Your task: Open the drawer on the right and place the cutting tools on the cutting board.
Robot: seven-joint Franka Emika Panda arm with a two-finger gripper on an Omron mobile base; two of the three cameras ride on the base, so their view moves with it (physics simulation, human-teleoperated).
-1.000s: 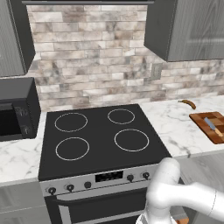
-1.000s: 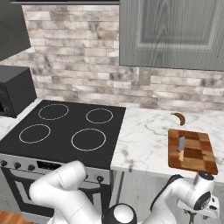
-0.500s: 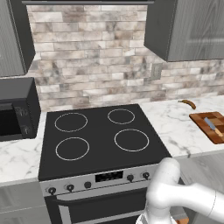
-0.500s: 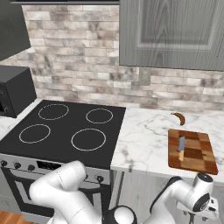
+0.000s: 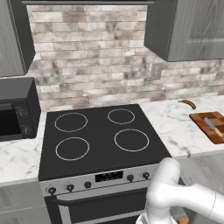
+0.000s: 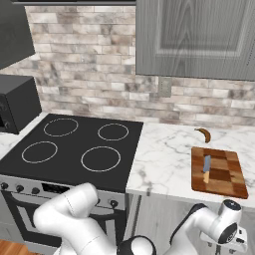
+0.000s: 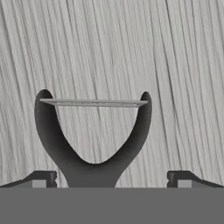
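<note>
The cutting board (image 6: 222,175) lies on the marble counter right of the stove, also seen at the right edge of the left base view as the cutting board (image 5: 209,124). One cutting tool (image 6: 206,168) with a bluish blade rests on its left part, the same cutting tool (image 5: 213,126). My gripper (image 7: 111,179) is open, its fingertips (image 7: 40,180) wide apart, facing a grey wood-grained surface (image 7: 109,48) close up; I cannot tell whether this is the drawer's front or its inside. A dark U-shaped piece (image 7: 61,148) with a thin grey bar across its tips stands between the fingers, untouched.
My white wrist (image 6: 230,234) hangs below the counter's front edge, under the board. A curved brown thing (image 6: 202,134) lies behind the board near the wall. The black stove (image 6: 79,149) with its oven door fills the left; a microwave (image 5: 15,109) stands far left.
The wrist has sunk slightly lower in front of the counter. The jaws have stayed open, and the board and tool have not moved.
</note>
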